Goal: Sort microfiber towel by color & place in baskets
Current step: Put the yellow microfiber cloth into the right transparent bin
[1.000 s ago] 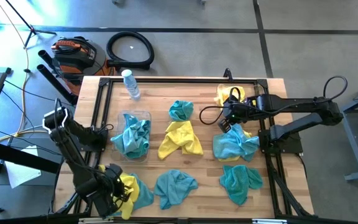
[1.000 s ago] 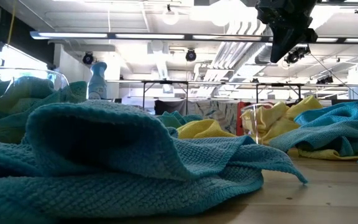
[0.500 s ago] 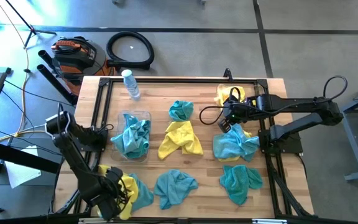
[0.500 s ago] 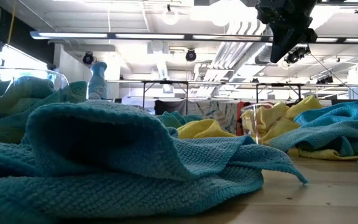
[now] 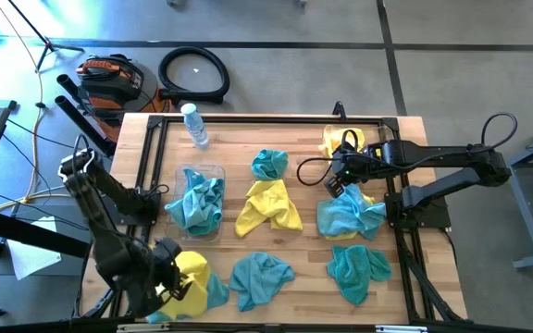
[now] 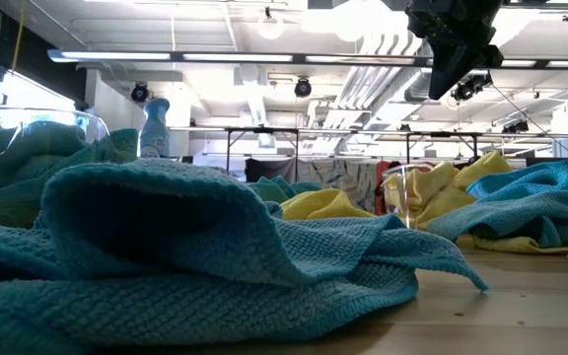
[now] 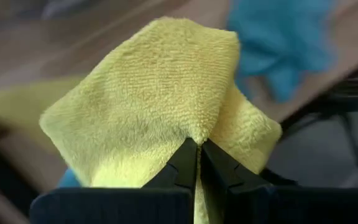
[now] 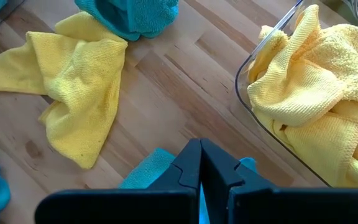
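Observation:
My left gripper is at the table's near left corner, shut on a yellow microfiber towel that sits over a blue one. My right gripper hangs shut and holds nothing, above the table beside the far right basket of yellow towels. The left basket holds teal towels. Another yellow towel and several teal and blue towels lie spread on the wood. My left gripper pinches a raised fold of the yellow towel between its two fingers, coming from above and pointing steeply down. The cloth bunches up around the fingertips and drapes away on both sides. Whether its lower edge still rests on the blue towel I cannot tell.
A pale blue bottle stands at the far left of the table. A black metal frame runs along the table's edges. Bare wood shows between the middle yellow towel and the right basket. A teal towel fills the low view.
My left gripper has risen at the near left corner, and its arm has swung up. The yellow towel has come up with it, gathered into a higher bunch, while the blue towel below has stayed where it was.

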